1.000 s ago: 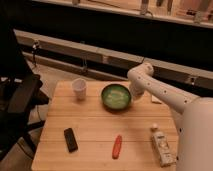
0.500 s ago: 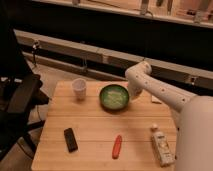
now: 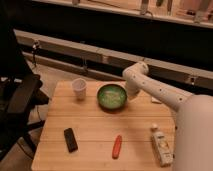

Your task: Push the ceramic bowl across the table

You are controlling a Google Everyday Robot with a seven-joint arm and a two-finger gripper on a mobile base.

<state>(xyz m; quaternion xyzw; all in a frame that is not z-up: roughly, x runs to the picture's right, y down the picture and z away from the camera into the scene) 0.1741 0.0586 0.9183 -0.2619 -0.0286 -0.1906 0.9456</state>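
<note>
The ceramic bowl (image 3: 111, 96) now sits further left on the surface (image 3: 95, 131) than a second ago, closer to the white cup (image 3: 79, 88), and the white arm (image 3: 155, 90) has swung left with it. The claw (image 3: 128, 95) is down at the bowl's right rim, behind the arm's elbow; whether it is clenched or released, I cannot tell. The bowl rests in the far middle of the surface. Nearer lie a black remote (image 3: 70, 139), an orange-red tool (image 3: 117, 146) and a pale bottle (image 3: 161, 145) on its side.
</note>
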